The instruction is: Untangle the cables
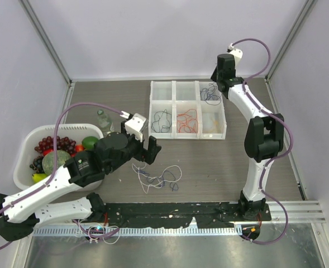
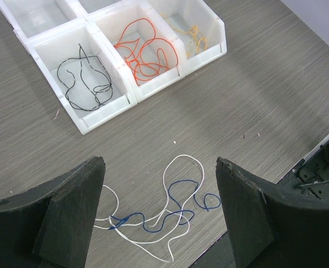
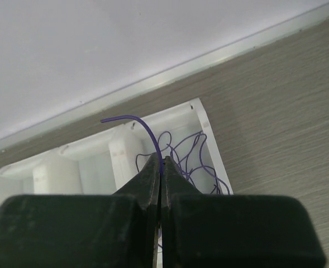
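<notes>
Table: right fingers apparently pinch purple cable.

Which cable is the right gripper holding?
The purple cable, pinched in the right gripper; black, orange and yellow lie in bins, a white-blue tangle on the table.

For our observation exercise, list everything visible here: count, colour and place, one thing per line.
bin tray: one, white, six compartments, mid-table
black cable: one, black, near-left compartment
red-orange cable: one, red-orange, near-middle compartment
yellow cable: one, yellow, near-right compartment
purple cable: count unclear, purple, far-right compartment
white cable: one, white, on table
blue cable: one, blue, tangled with white
basket: one, white, left, holding fruit
bottle: one, clear, behind basket
left pincer: black, open above tangle
right pincer: black, shut on purple cable
</notes>
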